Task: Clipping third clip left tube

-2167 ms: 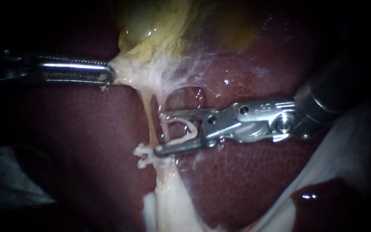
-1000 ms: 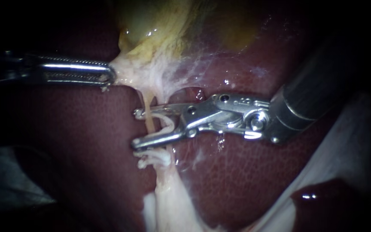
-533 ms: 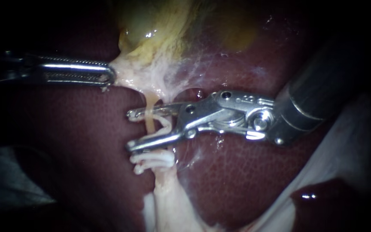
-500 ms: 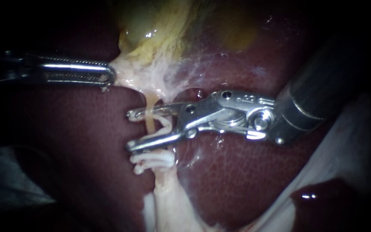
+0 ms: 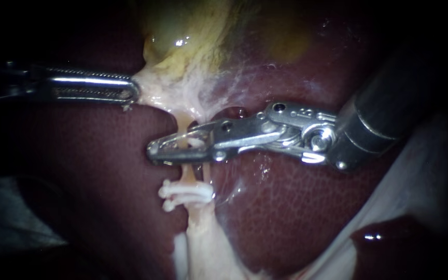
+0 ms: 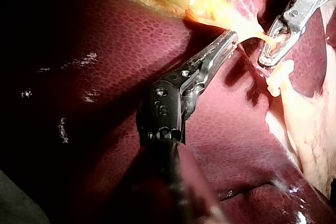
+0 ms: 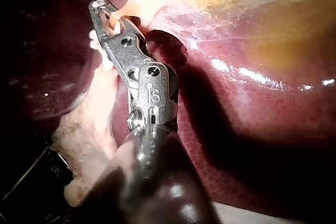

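The right tool [image 5: 155,151] is clenched on the left tube [image 5: 183,123]. The left tool [image 5: 130,92] grips the gallbladder [image 5: 175,49].

Right tool [image 5: 154,150]: jaws, wide apart earlier, are now closing on the left tube [image 5: 183,123], pressing the white clip [image 5: 194,142] flat around it. The tips are reaching further left, just above two placed clips [image 5: 185,194].

Dark red liver [image 5: 296,218] on a pale sheet [image 5: 416,176] beneath
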`<state>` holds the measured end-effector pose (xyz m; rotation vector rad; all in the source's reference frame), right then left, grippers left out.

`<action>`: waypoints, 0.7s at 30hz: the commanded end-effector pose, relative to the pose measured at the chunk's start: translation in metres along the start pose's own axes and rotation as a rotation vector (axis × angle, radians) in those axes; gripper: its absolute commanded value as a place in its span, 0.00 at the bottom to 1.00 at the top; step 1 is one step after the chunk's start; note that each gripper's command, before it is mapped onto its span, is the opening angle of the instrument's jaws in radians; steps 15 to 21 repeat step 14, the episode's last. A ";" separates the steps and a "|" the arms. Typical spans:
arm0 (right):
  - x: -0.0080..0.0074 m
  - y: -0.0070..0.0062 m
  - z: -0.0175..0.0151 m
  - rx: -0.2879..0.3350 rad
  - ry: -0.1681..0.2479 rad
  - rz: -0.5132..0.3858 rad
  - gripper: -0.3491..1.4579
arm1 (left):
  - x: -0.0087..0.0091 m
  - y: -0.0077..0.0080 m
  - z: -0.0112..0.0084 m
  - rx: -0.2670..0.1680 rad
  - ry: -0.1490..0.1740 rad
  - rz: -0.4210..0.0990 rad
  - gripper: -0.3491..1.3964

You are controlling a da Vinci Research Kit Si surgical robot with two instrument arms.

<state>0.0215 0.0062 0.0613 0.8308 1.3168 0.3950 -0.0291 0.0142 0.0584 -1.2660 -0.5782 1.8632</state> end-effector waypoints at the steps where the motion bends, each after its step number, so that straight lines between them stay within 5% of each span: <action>1: 0.0001 -0.0001 0.0001 0.005 -0.003 0.029 0.00 | 0.0000 0.0000 0.0000 0.000 0.000 0.000 0.00; 21: -0.0003 0.0001 0.0000 0.002 -0.005 0.045 0.00 | 0.0000 0.0000 0.0000 0.000 0.000 0.000 0.00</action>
